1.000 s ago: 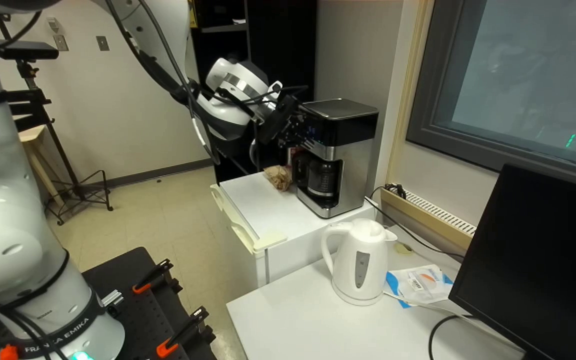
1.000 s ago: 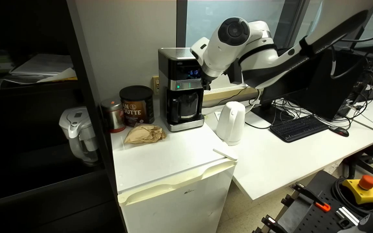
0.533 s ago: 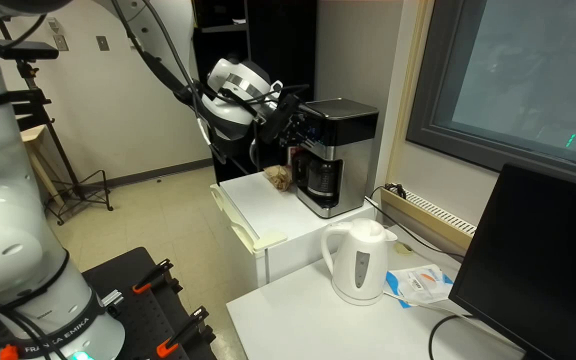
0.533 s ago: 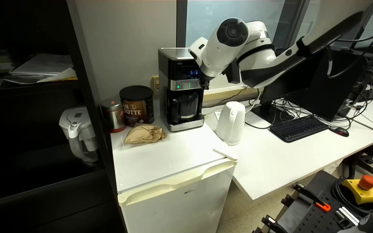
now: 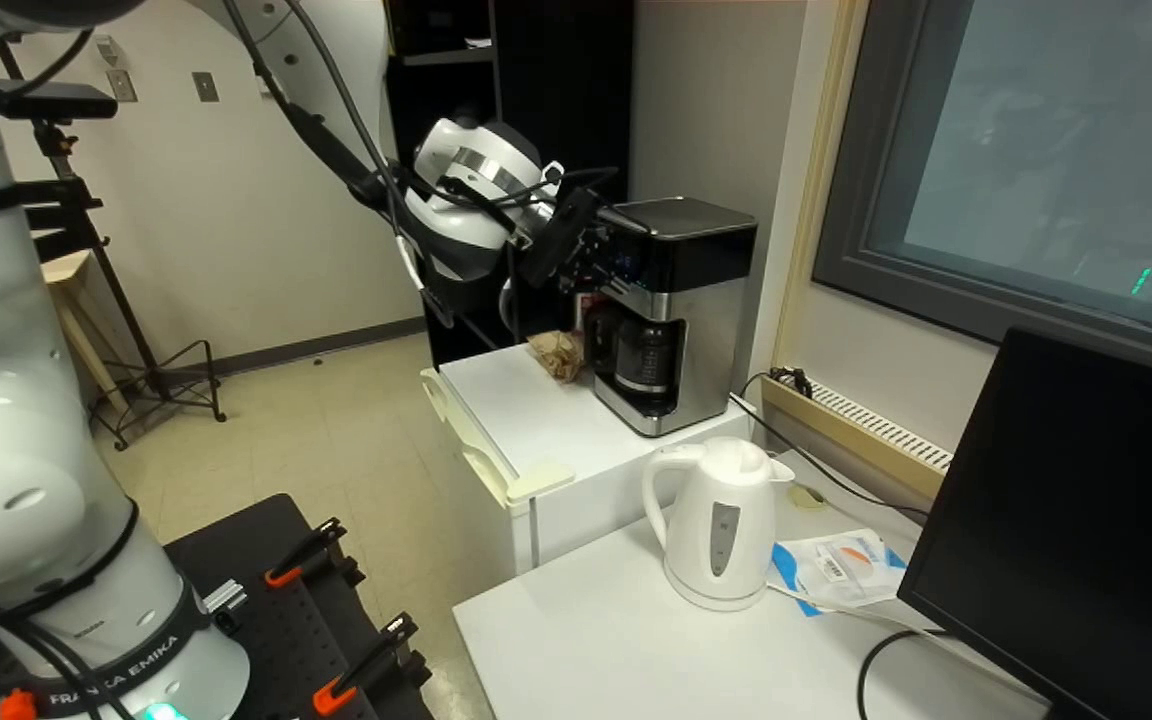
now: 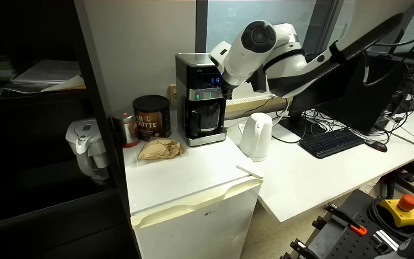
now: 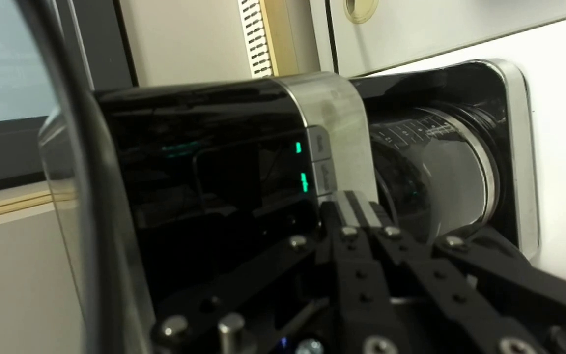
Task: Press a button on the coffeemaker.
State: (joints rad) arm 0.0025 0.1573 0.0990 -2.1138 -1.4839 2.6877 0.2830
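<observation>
The black and steel coffeemaker (image 5: pixel 704 262) stands on a white fridge and shows in both exterior views (image 6: pixel 182 84). Its dark carafe (image 6: pixel 209 117) sits in the lower recess. In the wrist view the coffeemaker (image 7: pixel 204 118) lies sideways, with green lights beside grey buttons (image 7: pixel 320 142) on the steel strip. My gripper (image 7: pixel 357 209) is shut and empty, fingertips together at the strip, just past the second visible button. The fingertips hide part of the strip there; I cannot tell if they touch it. In an exterior view the gripper (image 6: pixel 227 94) is at the right end of the strip.
A white kettle (image 6: pixel 257 136) stands on the desk beside the fridge (image 6: pixel 192 187). A crumpled paper bag (image 6: pixel 161 148), a coffee can (image 6: pixel 152 117) and a metal canister (image 6: pixel 125 127) are left of the coffeemaker. A monitor (image 5: pixel 1076 520) stands on the desk.
The arm shifted slightly between one second and half a second ago, the fingertips moving a little closer to the coffeemaker's front. Since then almost nothing has moved.
</observation>
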